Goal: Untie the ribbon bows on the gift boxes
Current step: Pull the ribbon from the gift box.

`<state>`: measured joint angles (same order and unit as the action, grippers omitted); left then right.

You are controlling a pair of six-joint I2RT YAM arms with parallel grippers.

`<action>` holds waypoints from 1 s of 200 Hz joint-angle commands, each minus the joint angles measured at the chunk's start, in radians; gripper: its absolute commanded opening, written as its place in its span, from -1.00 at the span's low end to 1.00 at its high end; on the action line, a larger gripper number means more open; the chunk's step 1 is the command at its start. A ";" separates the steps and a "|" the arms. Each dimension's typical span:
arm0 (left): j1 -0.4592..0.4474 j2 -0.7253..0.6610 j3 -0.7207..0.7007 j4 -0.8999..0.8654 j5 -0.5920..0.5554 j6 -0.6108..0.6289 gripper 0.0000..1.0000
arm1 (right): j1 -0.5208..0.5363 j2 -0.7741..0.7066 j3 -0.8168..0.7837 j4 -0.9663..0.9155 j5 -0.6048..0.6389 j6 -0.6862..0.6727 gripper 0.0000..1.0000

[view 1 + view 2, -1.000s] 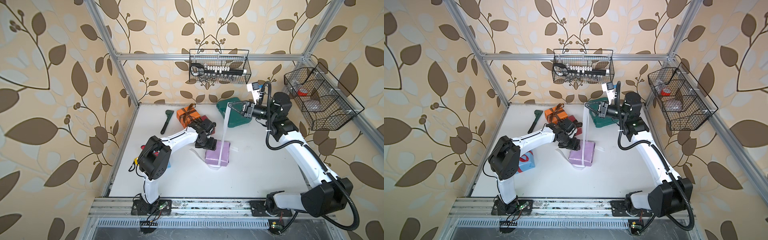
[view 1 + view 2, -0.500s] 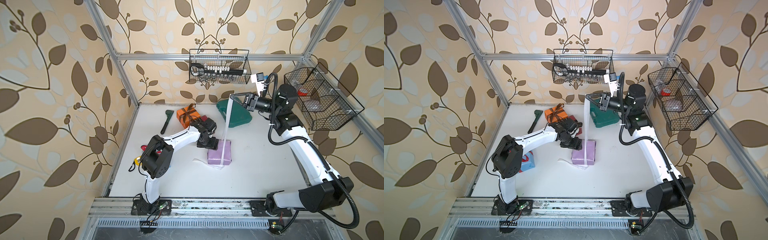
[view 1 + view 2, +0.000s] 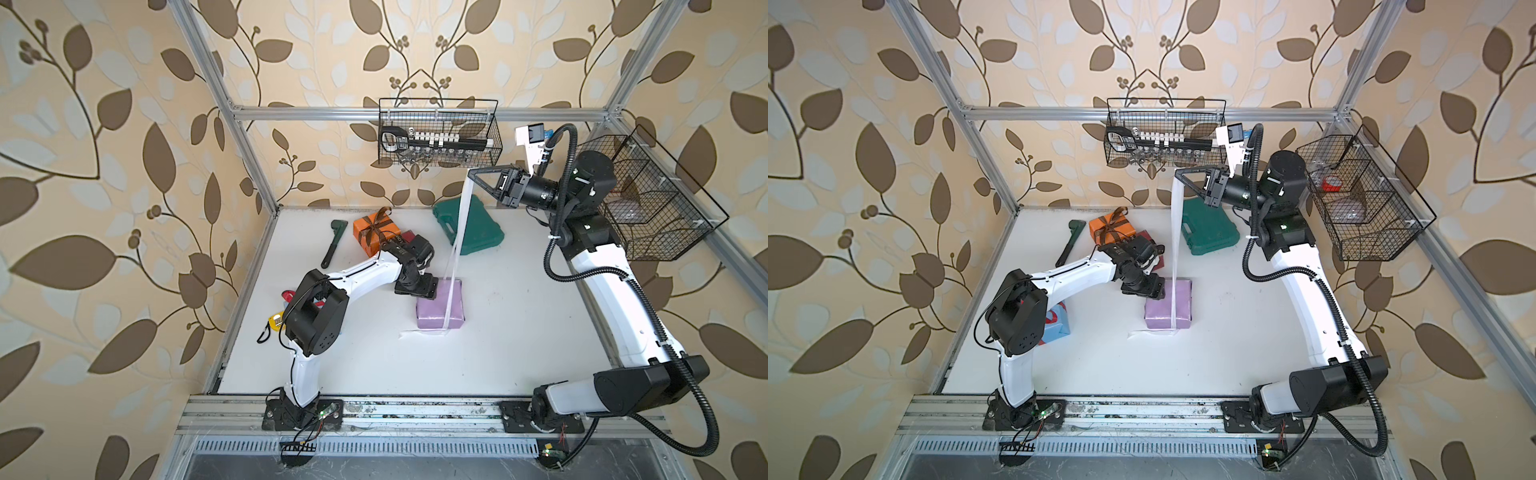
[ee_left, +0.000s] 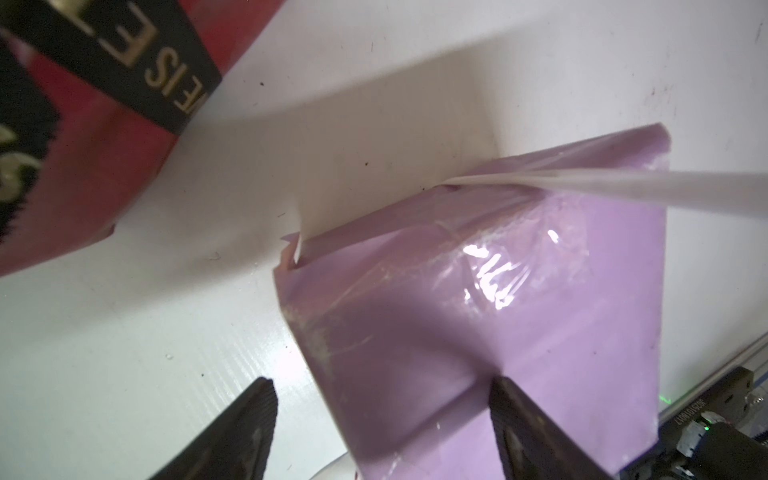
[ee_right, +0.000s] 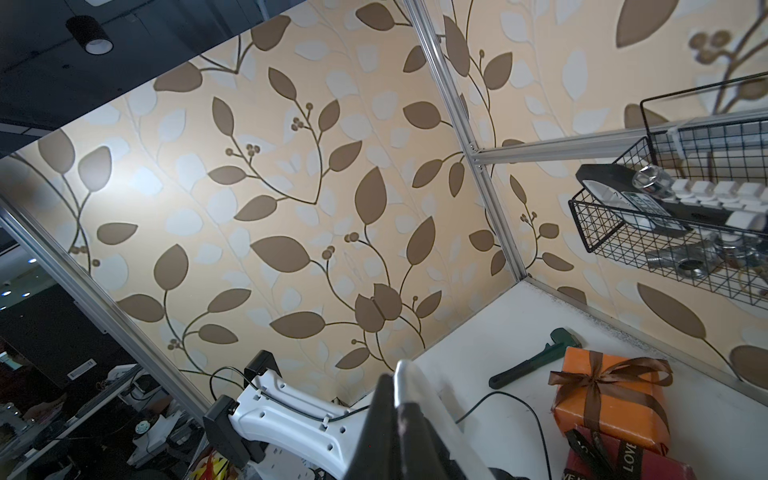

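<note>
The right gripper is raised high at the far right, above the green tool case. Its jaws are pinched tight on the upper end of the white ribbon. From that pinch the ribbon runs down as a taut, nearly straight band to the lilac gift box. The box lies flat near the middle of the white table, well below and left of this gripper. The band crosses the box's top and drops off its near edge, where a loose tail lies on the table.

The left gripper sits at the box's far left corner with its jaws spread wide. In the left wrist view one finger stands over bare table and the other over lilac paper, so nothing is clamped. Whether it presses on the box cannot be told.

Farther left, the orange box carries a tied brown bow. The dark red box, banded with black lettered ribbon, sits just beside it.
</note>
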<state>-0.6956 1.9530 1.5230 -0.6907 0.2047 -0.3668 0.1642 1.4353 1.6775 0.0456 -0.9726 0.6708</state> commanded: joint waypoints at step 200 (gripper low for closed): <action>-0.013 0.041 0.056 -0.053 0.030 -0.009 0.96 | -0.057 -0.035 0.044 0.112 0.015 0.039 -1.00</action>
<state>-0.7017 1.9820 1.5745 -0.7361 0.2527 -0.3706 0.1108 1.3979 1.6447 0.1158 -0.9424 0.6994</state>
